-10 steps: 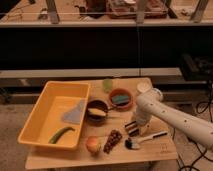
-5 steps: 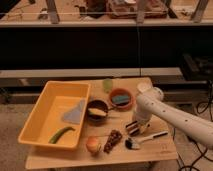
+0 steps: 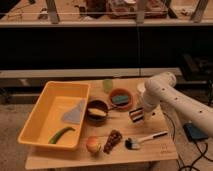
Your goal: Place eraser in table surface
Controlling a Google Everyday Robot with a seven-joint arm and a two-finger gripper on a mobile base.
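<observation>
1. Locate gripper (image 3: 139,113): at the end of the white arm, over the right half of the table surface (image 3: 161,149), just beside the brown bowl (image 3: 121,104) that holds a blue-green pad (image 3: 120,98).
2. Note grip state: pinched on the eraser (image 3: 135,116), whose striped block shows at the tip.
3. Note eraser position: well above bare wood, between the brown bowl and the brush (image 3: 146,138). Not resting on the wood.
4. Identify step in hand: judged as the lifting phase, with the eraser carried and release not yet made.
5. Plan next move: move across and down until the block seats flat on the wood, then spread the jaws and retract upward.
6. Keep clearance: avoid the brown bowl's rim on the left, the dark bowl (image 3: 97,111) farther left, and the brush handle in front.
7. Disregard the yellow tray (image 3: 33,123), apple (image 3: 93,145) and brown wedge (image 3: 114,140), all well apart.
</observation>
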